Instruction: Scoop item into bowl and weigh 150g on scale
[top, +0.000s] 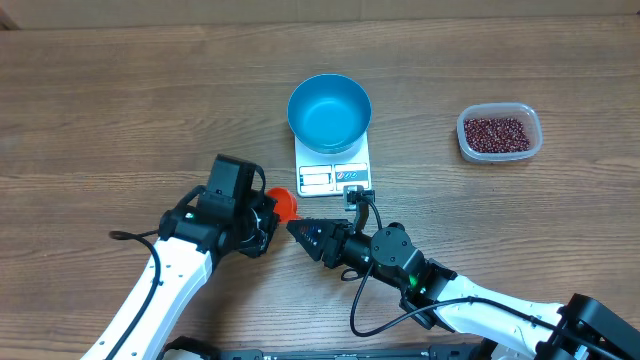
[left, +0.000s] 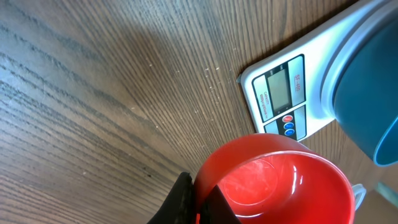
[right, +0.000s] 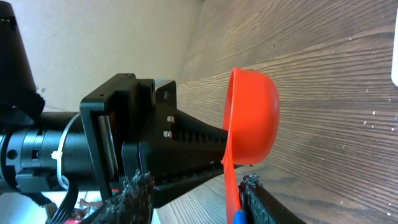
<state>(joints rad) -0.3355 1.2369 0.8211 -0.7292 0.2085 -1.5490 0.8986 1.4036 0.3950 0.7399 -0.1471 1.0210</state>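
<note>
The blue bowl (top: 329, 110) stands empty on the white scale (top: 333, 172); the left wrist view shows the scale's display (left: 278, 93) and the bowl's side (left: 373, 81). The beans (top: 496, 131) lie in a clear tub at the far right. My left gripper (top: 268, 214) (left: 200, 188) is shut on the rim of a small red scoop (top: 284, 204) (left: 280, 183), just left of the scale's front. My right gripper (top: 297, 229) (right: 196, 193) is open around the scoop's handle (right: 229, 183). The handle rests against one finger (right: 264, 202), with a wide gap to the other.
The clear plastic tub (top: 534, 140) sits on the wooden table to the right of the scale. Both arms meet in front of the scale, near the middle of the table. A black cable (top: 362, 210) runs from the right arm just below the scale.
</note>
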